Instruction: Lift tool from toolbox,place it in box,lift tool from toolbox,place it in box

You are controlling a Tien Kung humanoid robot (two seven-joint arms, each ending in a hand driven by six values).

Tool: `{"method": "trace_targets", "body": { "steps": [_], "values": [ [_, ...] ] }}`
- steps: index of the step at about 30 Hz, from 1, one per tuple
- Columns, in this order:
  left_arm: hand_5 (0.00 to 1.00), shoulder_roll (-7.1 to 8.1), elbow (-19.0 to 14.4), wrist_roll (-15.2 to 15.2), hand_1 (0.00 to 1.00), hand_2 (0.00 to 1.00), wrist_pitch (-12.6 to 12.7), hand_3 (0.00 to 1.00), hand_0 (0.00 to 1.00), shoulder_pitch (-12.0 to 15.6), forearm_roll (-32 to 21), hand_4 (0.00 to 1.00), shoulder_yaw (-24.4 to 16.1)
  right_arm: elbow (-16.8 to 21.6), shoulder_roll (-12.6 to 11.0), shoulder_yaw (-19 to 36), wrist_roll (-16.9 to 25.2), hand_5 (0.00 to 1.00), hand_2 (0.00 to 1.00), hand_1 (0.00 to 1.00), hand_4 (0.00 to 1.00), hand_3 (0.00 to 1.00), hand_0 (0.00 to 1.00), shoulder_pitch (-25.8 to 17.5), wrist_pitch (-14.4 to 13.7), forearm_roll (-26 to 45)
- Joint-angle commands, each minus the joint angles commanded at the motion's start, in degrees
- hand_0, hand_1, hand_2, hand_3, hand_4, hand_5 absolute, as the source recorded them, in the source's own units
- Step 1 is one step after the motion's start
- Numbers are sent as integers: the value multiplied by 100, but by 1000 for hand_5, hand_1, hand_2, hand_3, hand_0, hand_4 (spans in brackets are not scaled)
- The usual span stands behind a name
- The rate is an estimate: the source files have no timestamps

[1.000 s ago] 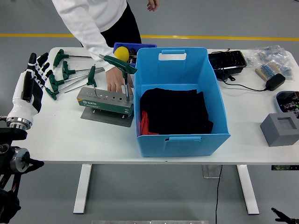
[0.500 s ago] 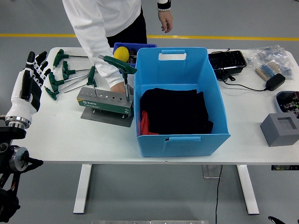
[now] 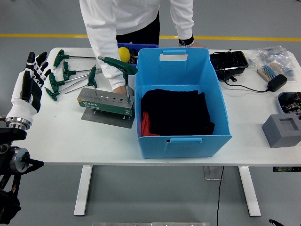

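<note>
- Your left robot hand (image 3: 29, 84) is raised at the left edge of the white surface (image 3: 70, 136), fingers spread and holding nothing.
- Your right arm is out of view.
- The grey toolbox (image 3: 106, 104) sits left of the blue box (image 3: 181, 101), just beside its wall.
- Two green T-handle tools stand in the toolbox: a large one (image 3: 120, 66) and a smaller one (image 3: 92, 77).
- More green tools (image 3: 66, 77) lie loose behind it.
- A person's hand (image 3: 120, 89) rests just behind the toolbox.
- Dark cloth (image 3: 176, 110) lies in the box.

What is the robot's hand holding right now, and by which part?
Nothing. The left hand is raised at the table's left edge with fingers spread and empty. The green-handled tools lie untouched.
</note>
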Motion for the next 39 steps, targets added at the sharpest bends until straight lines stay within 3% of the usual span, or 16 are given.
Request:
{"method": "trace_targets", "body": {
  "steps": [10,16,17,22,23,27,28,29,34,35,39],
  "values": [
    [998,23,56,-7,998,998,11,895,945,10,-6,927,131,0,37,27,29,704,805,738,866,630,722,-60,-27,-45],
    [998,258,149,49,998,998,224,896,944,-263,1204,956,155,0,40,20,80,717,799,732,880,630,714,-89,-52,-94],
    [860,312,185,53,998,998,228,902,946,-331,1465,998,195,0,39,3,90,720,794,728,881,624,710,-92,-56,-80],
    [860,580,373,35,998,998,283,902,946,-769,2657,998,427,0,41,-72,116,720,794,728,881,624,710,-114,-80,25],
    [789,628,412,29,998,998,291,929,954,-864,2918,998,483,0,41,-85,119,722,791,726,881,623,710,-117,-84,42],
    [789,865,626,99,998,998,271,929,954,-1312,3800,998,870,0,49,-86,123,722,791,726,881,623,710,-132,-106,50],
    [789,963,732,147,998,998,240,929,954,-1479,4023,998,1040,0,51,-84,121,722,791,726,881,623,710,-136,-110,45],
    [709,1044,830,184,998,998,209,956,974,-1661,4284,998,1228,0,52,-87,122,723,787,722,880,619,709,-138,-114,44],
    [709,1311,1210,177,998,998,125,956,974,-2396,5475,998,2050,0,51,-125,123,723,787,722,880,619,709,-131,-121,60],
    [615,1357,1298,162,998,998,75,967,961,-2537,5695,998,2224,0,50,-147,125,723,783,722,881,617,706,-128,-123,85],
    [615,1421,1549,101,998,998,-48,967,961,-2981,5907,998,2844,0,42,-195,122,723,783,722,881,617,706,-114,-127,131]
  ]
}}
